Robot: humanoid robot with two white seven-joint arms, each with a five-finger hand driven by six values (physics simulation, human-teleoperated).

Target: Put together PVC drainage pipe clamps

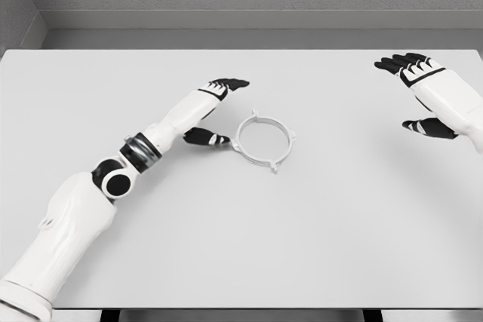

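Note:
A white ring-shaped pipe clamp (263, 141) with small tabs on its rim lies flat on the table near the middle. My left hand (217, 111) hovers just left of it, fingers stretched out toward the far side and thumb pointing at the ring's left edge; it holds nothing. Whether the thumb touches the ring is unclear. My right hand (419, 96) is far to the right, away from the clamp, with fingers spread and empty.
The pale grey table (241, 246) fills the view, its front edge at the bottom. A grey wall runs behind the far edge.

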